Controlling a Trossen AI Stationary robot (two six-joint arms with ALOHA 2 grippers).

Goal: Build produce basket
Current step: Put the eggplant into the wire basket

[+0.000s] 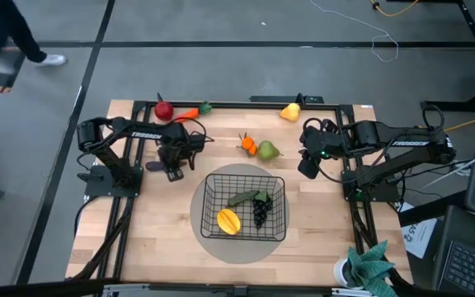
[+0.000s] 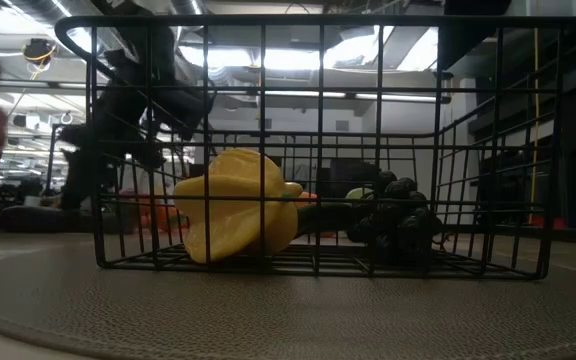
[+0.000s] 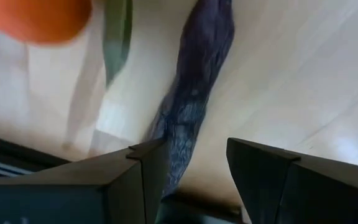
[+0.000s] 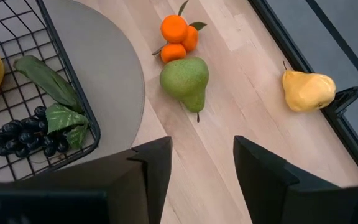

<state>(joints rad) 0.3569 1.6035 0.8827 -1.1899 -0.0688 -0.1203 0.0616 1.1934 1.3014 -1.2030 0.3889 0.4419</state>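
On the desk (image 1: 155, 247), the left gripper (image 1: 174, 169) hangs parted and empty near the carrot (image 1: 188, 113), the basket (image 1: 209, 216) (holding yellow fruit (image 1: 229, 221) and grapes (image 1: 260, 213)) sits centre, and the right gripper (image 1: 308, 167), open and empty, faces the pear (image 4: 185, 81).

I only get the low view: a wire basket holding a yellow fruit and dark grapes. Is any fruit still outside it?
Observer: Yes. A green pear lies on the table just beyond the basket, touching some small oranges.
Operator: Is that all that's left?
Observer: No. A red apple and an orange carrot sit at the far edge, on the left arm's side.
Operator: Is either arm carrying something?
Observer: Neither. The left tool is open over a purple eggplant, and the right tool is open, facing the pear.
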